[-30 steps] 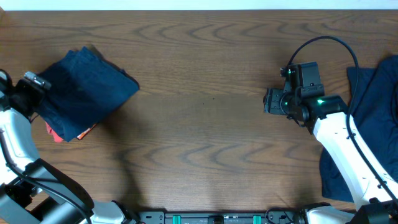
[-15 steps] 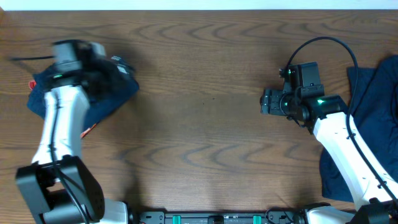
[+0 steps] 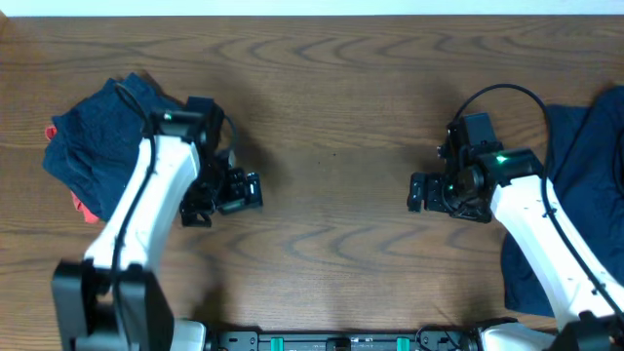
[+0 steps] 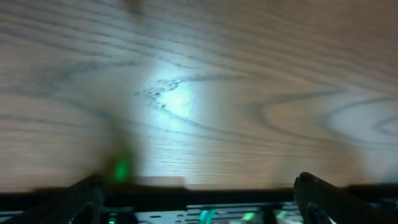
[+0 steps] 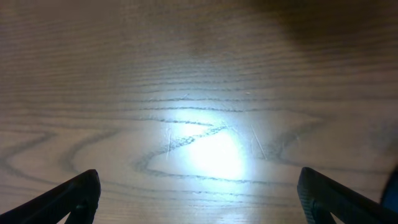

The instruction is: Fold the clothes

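1. Overhead: left gripper (image 3: 250,191) and right gripper (image 3: 415,192) over bare table (image 3: 331,107), touching nothing. Folded navy clothes (image 3: 93,146) well left of left gripper; loose navy garment (image 3: 585,166) at right edge, beside right arm
2. Left wrist: fingers (image 4: 84,194) spread wide, empty
3. Right wrist: fingers (image 5: 74,196) spread wide, empty

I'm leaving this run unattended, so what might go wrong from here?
The right arm lies across the unfolded navy clothes; a swing may drag or bunch them. The left arm reaches out right beside the folded navy pile and might knock it apart.
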Controlling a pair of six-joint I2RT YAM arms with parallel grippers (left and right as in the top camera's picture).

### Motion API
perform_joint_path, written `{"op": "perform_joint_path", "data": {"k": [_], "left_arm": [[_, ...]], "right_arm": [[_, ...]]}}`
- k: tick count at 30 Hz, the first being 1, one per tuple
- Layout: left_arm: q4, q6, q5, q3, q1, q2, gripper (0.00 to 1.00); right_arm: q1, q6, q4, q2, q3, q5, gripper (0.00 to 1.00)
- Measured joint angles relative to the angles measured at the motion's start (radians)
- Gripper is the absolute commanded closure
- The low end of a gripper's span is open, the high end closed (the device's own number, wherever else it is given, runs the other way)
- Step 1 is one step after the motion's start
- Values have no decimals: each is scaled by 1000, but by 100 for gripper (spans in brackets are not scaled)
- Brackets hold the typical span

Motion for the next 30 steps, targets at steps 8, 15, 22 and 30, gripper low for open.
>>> {"op": "perform_joint_path", "data": {"k": [8, 15, 22, 30], "left_arm": [[225, -84, -192, -192, -196, -505, 2], [379, -119, -323, -317, -250, -883, 2], [382, -131, -353, -323, -252, -1034, 2], [378, -131, -363, -323, -252, -1043, 2]], "right_arm": [[129, 117, 268, -403, -187, 170, 1], [180, 223, 454, -678, -429, 333, 1], [180, 247, 320, -702, -481, 365, 1], [180, 251, 259, -693, -482, 373, 1]]}}
